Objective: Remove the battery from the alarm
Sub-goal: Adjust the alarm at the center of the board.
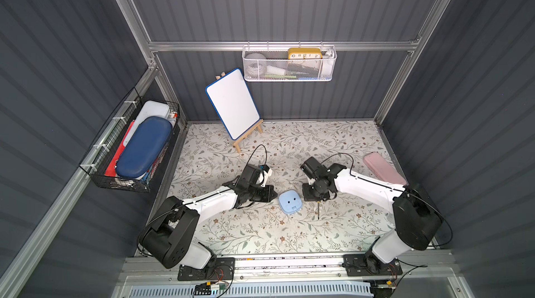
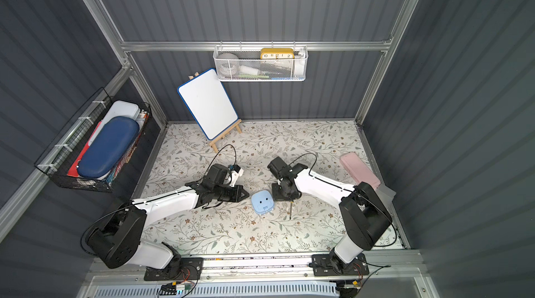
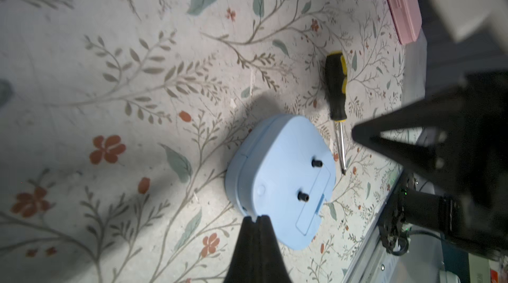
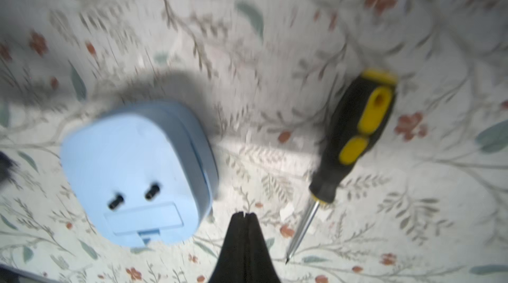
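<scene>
The alarm lies face down on the floral mat, between the two arms. Its plain blue back faces up, with two small black knobs and a rectangular cover that sits flush. The battery is hidden. My left gripper is shut and holds nothing, its tip at the alarm's left edge. My right gripper is shut too and also holds nothing. It hangs over the mat between the alarm and a screwdriver.
The black-and-yellow screwdriver lies just right of the alarm. A pink case rests at the mat's right edge. A small whiteboard on an easel stands at the back. A white wall basket holds a yellow clock. A black basket hangs on the left wall.
</scene>
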